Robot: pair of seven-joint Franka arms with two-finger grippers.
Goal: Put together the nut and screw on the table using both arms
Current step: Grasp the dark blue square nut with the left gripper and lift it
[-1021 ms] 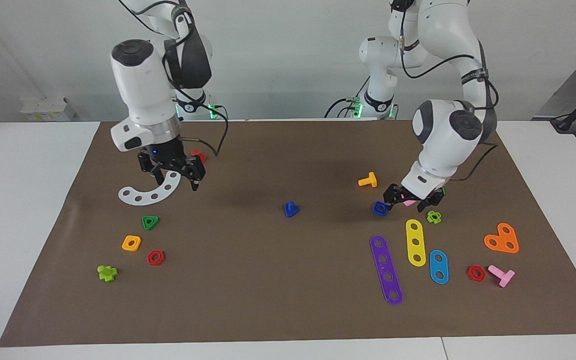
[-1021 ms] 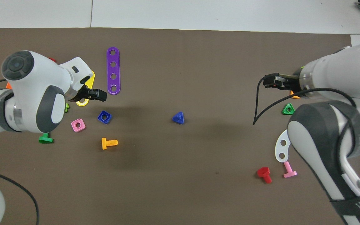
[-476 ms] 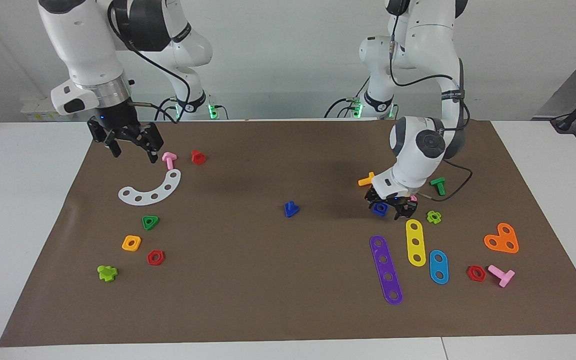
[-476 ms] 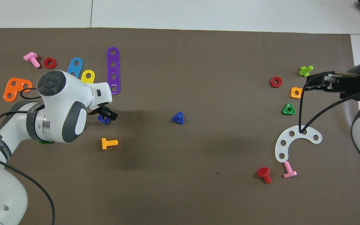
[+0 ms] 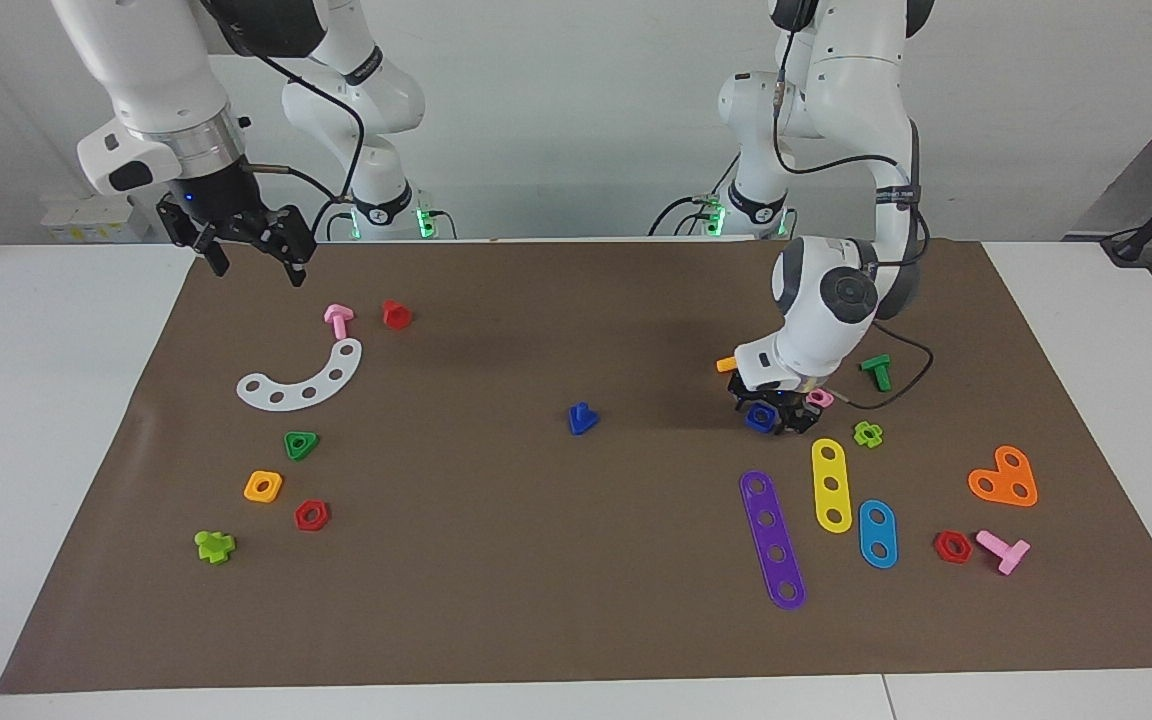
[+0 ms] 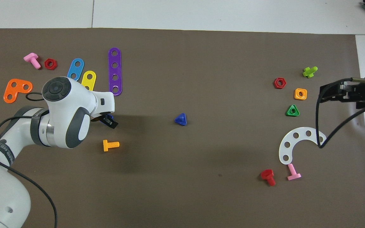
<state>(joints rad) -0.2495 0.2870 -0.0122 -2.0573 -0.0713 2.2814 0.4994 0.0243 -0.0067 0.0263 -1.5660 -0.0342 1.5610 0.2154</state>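
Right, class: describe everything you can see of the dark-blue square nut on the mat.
The nut is a small dark-blue square piece that looks like plastic, with rounded corners and a round centre hole. It lies flat on the brown mat toward the left arm's end of the table, beside a pink square nut and nearer to the robots than the purple strip. The left end effector is down around it, fingers on either side; a firm grip cannot be confirmed.

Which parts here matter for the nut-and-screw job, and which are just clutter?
Job: nut under the left gripper; screw mid-mat; right gripper, raised, waiting.
Clutter: purple strip, yellow strip, white arc, orange bolt, pink nut.
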